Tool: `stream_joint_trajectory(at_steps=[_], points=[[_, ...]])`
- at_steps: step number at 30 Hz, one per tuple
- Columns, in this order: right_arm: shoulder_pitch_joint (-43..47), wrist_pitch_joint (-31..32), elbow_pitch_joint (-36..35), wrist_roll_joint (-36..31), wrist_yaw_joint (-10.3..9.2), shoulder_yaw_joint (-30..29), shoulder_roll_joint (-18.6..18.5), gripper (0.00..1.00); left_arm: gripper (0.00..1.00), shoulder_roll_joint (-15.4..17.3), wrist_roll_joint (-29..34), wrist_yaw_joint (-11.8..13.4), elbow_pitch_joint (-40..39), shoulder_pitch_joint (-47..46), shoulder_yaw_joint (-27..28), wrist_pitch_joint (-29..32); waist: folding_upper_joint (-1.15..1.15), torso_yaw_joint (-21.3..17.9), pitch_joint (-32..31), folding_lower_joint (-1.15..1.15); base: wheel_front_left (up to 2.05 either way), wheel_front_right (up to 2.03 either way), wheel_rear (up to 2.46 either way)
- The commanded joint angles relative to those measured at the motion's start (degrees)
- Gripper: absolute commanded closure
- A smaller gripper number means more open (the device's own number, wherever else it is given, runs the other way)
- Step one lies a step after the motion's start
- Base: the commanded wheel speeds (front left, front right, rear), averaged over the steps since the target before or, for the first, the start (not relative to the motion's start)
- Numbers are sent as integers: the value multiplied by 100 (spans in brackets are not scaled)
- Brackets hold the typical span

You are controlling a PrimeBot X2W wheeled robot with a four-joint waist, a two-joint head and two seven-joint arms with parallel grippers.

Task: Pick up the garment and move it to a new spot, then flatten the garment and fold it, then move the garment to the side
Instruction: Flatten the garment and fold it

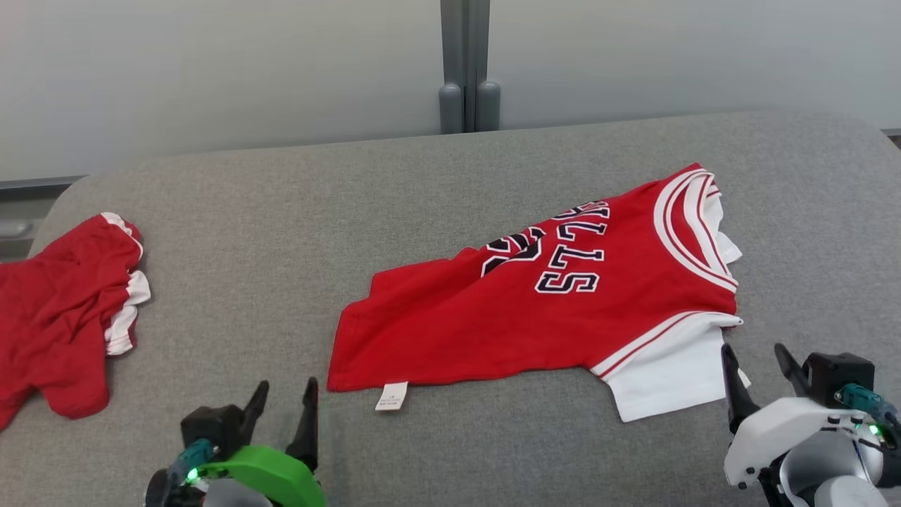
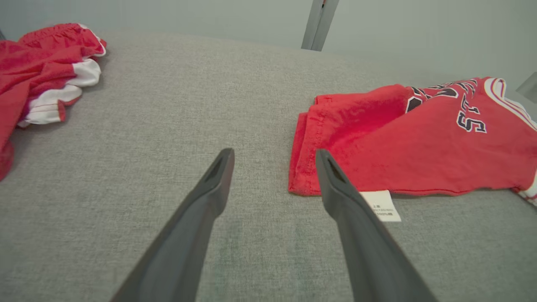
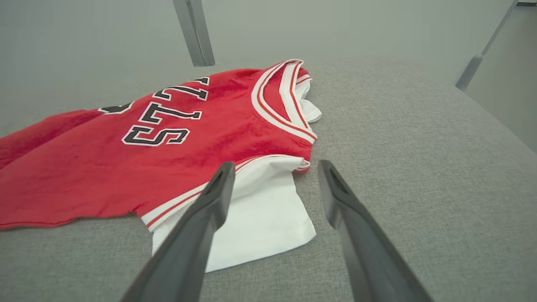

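We have our left gripper (image 1: 287, 386) wide open, empty | right gripper (image 1: 752, 350) wide open, empty | shirt (image 1: 507, 317) lies ahead between them, hem (image 1: 350, 331) just beside left fingers, white sleeve (image 1: 669, 380) just beside right fingers

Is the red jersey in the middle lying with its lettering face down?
No, the jersey lies lettering up, with its black-and-white letters plain on top in the head view.

Head view high, looking down; wrist views low, close, sharing jersey (image 1: 493, 331)
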Motion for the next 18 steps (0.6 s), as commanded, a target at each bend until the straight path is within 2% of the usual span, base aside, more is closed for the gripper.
stream_joint_trajectory(at_steps=[1,6,18], points=[[102,151,77,39,-10,-24,-4,0,0,-43,35,20,84,-148,-77,80,0,-68,97,0,0,0,0],[53,510,220,86,-10,-97,24,0,0,-163,-128,152,438,-473,-289,302,0,-156,363,0,0,0,0],[-865,469,1250,-202,-10,-187,34,0,0,-211,-335,488,1109,-1163,-652,570,0,-286,820,0,0,0,0]])
